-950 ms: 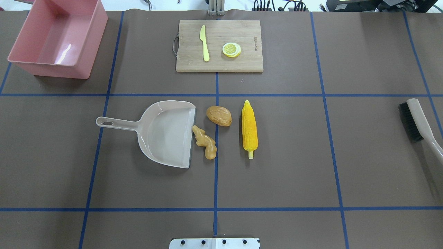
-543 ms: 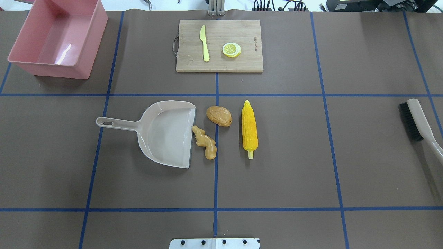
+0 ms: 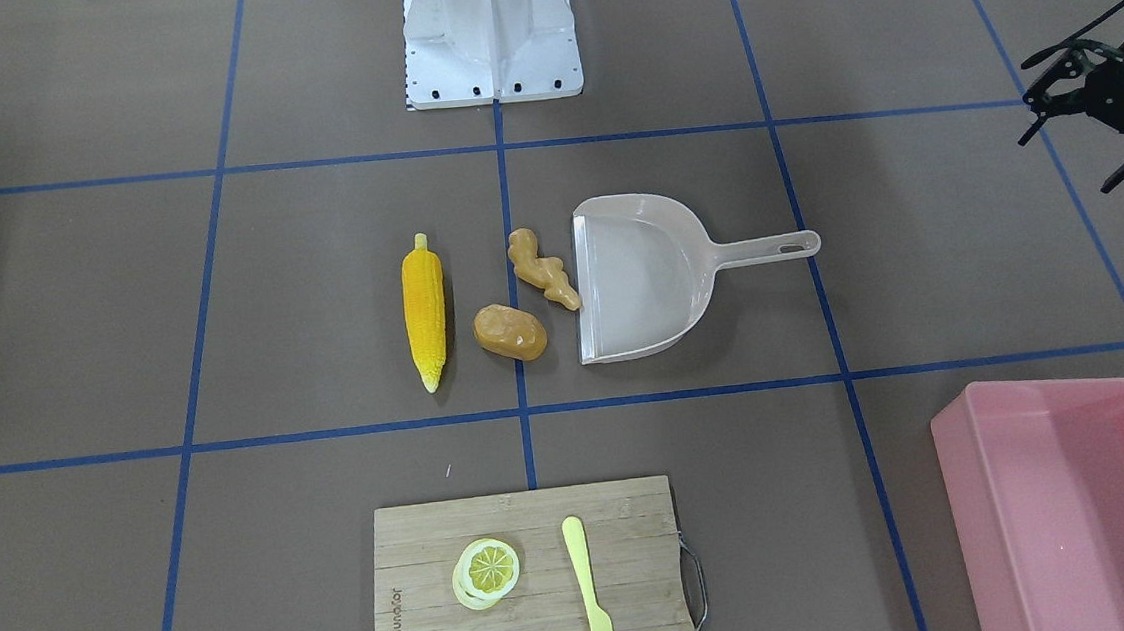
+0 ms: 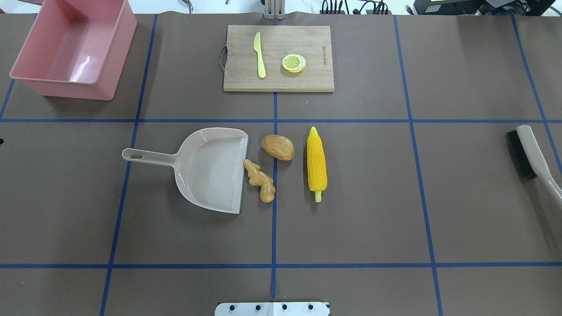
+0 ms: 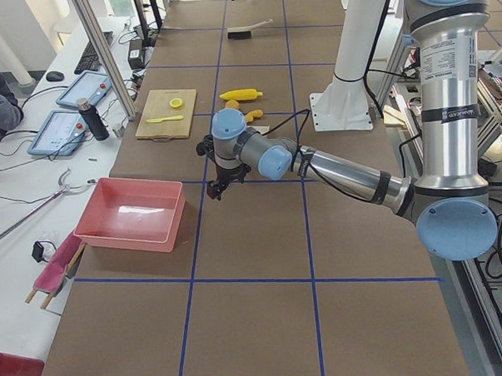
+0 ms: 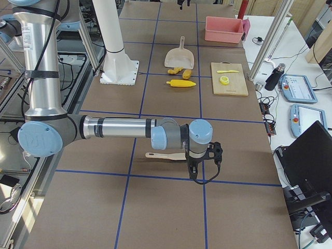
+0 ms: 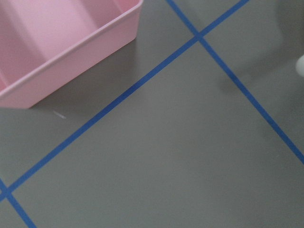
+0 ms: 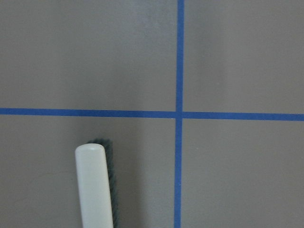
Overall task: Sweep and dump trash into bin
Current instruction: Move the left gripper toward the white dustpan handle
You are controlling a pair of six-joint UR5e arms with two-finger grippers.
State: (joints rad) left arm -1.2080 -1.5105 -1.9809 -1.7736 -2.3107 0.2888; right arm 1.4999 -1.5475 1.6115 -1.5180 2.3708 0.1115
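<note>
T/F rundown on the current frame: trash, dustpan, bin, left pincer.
1. The ginger root lies beside the dustpan's open edge. True.
2. The corn cob is in the bin. False: it lies on the table; the bin is empty.
3. The lemon slice sits on the cutting board. True.
4. The left pincer grips the dustpan handle. False: it hangs open, clear of the handle.
5. The potato lump is inside the dustpan. False: it lies on the table beside it.
</note>
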